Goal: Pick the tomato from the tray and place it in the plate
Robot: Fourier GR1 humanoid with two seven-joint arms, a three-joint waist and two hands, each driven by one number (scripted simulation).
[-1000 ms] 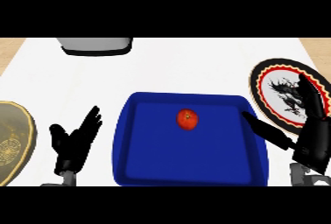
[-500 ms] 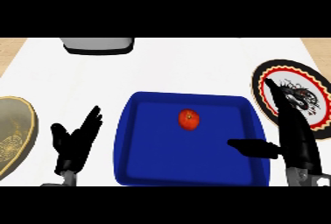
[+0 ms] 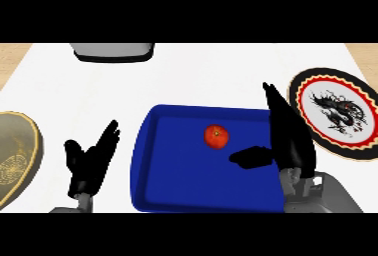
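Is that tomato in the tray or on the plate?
In the tray. The tomato lies inside the blue tray, apart from the open right hand beside it.

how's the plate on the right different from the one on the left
The right plate has a white centre with a black figure and a red and black rim; the left plate is dull gold with a faint pattern. The right plate shows almost whole; the left plate is cut by the view's edge. Both hold nothing.
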